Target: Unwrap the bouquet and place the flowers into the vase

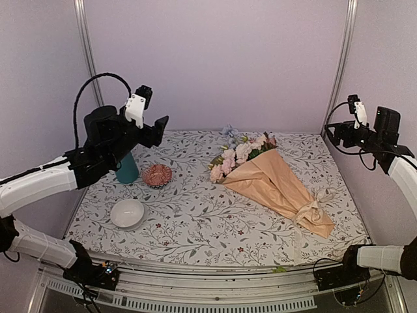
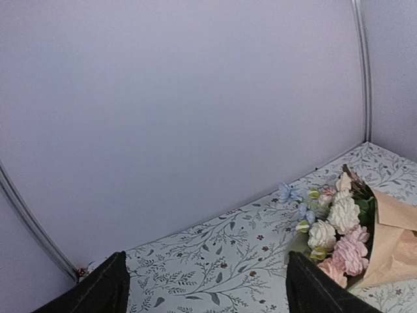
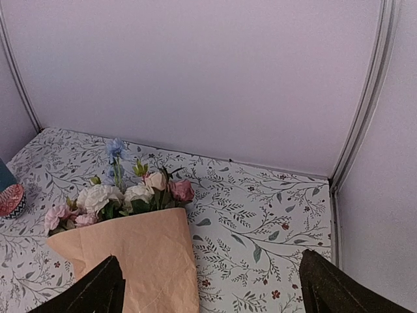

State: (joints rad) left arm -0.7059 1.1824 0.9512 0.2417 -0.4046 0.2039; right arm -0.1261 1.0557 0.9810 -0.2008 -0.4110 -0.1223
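**While the bouquet [image 1: 277,186] lies wrapped, nothing is begun**

It rests on the right side of the table [image 1: 195,222], well apart from the vase [image 1: 127,168]. The left gripper [image 1: 153,112] and right gripper [image 1: 343,120] hang spread, empty. Next, I think, one must descend to the raffia tie [image 1: 313,210].

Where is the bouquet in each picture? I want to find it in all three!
Top view: the bouquet lies right of the middle, its flowers pointing back-left.
Left wrist: bottom right corner, partly cut off by the edge.
Right wrist: bottom left, running off the bottom edge.
Shared landmark: the blue flower sticking out beyond the rest, seen in all three.
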